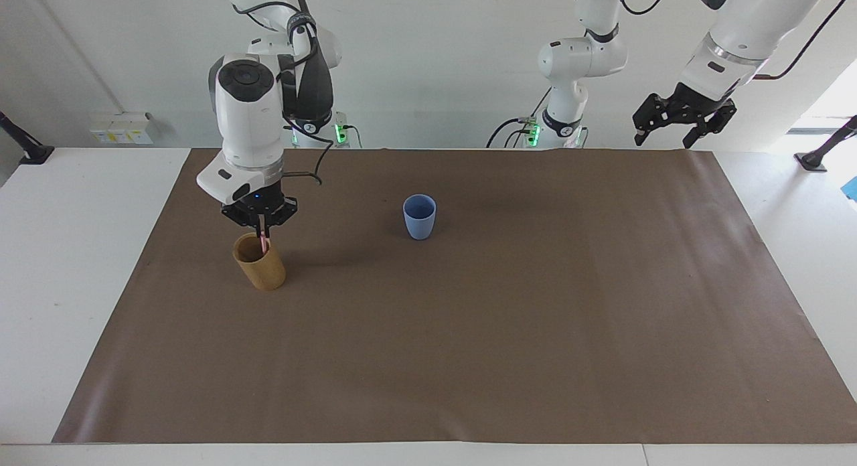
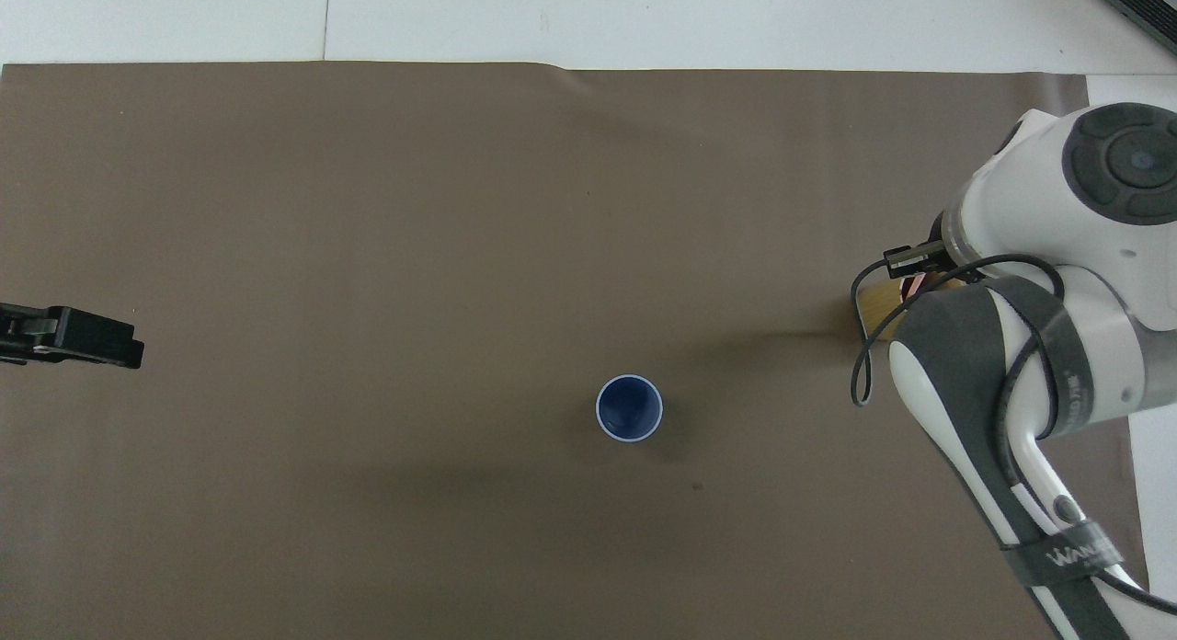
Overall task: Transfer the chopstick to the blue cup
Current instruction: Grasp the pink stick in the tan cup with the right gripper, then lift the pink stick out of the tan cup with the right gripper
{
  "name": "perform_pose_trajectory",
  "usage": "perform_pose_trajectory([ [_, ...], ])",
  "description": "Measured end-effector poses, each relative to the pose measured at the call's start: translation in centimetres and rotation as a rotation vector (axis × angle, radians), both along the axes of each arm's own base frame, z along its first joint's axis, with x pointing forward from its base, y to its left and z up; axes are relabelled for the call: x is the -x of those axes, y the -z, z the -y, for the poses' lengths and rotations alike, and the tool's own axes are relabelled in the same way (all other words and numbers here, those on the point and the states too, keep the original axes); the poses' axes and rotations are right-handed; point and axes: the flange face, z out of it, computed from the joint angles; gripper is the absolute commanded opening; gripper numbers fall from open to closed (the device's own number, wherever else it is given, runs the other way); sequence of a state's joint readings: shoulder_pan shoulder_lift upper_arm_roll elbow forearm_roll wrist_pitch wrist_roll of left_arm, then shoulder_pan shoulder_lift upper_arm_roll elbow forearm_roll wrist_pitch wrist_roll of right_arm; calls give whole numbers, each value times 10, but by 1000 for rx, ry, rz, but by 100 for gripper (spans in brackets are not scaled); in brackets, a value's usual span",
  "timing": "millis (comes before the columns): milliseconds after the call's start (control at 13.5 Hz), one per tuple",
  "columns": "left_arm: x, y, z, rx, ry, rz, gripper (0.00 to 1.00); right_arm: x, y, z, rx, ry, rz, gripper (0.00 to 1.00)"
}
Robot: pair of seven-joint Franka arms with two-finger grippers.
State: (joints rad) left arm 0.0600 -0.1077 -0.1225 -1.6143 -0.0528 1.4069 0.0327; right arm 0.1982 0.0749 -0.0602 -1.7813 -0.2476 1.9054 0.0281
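- Two grippers show, and only one is at work: the right gripper stands directly over the mouth of the tan cup, its fingertips brought together on the upper end of the chopstick; the chopstick stands nearly upright, its lower part down inside the tan cup
- One step is in hand, the pick-up: the grip looks made, but the stick is not yet lifted clear of the tan cup
- Next, by my judgement, comes a straight lift until the tip clears the tan cup's rim, then a carry toward the left arm's end of the worktop to the blue cup, which stands upright and apparently empty, well apart from the tan cup and a little nearer to the robots; a slanted pull could tip the tan cup
- Left gripper hangs high over the worktop's edge at the left arm's end, jaws spread and holding nothing; that arm waits
- Much is hidden from above: the right arm covers most of the tan cup, the right gripper's fingers cannot be made out, and of the chopstick only a pink speck shows; how deep the stick reaches is hidden by the cup wall; the left gripper is cut off at the picture's edge
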Motion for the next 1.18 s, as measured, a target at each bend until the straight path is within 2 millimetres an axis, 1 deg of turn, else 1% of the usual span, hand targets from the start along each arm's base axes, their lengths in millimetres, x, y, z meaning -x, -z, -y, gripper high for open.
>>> perform_pose_trajectory([
  [148,-4,-8,0,3,5,-4,100,11,-40,18,-15,28,68,0],
  [296,-9,-5,0,5,13,12,100,29,-84,35,-55,62,140,0],
  [443,-11,1,0,7,28,17,100,43,-112,43,-125,91,187,0],
  [517,-11,2,0,7,31,15,100,47,-125,44,-151,98,207,0],
  [665,-10,3,1,7,32,13,100,52,-144,42,-197,111,213,0],
  [739,-10,3,1,7,32,13,100,55,-149,39,-227,126,206,0],
  [887,-10,2,1,7,32,13,100,59,-154,25,-316,167,190,0],
  [961,-10,2,1,7,32,13,100,60,-153,13,-346,166,179,0],
  [1034,-10,3,1,7,32,12,100,63,-152,-6,-364,152,164,0],
  [1108,-10,3,1,7,32,12,100,67,-150,-31,-374,143,150,0],
  [1182,-10,3,1,6,32,12,100,74,-147,-65,-384,152,137,0],
])
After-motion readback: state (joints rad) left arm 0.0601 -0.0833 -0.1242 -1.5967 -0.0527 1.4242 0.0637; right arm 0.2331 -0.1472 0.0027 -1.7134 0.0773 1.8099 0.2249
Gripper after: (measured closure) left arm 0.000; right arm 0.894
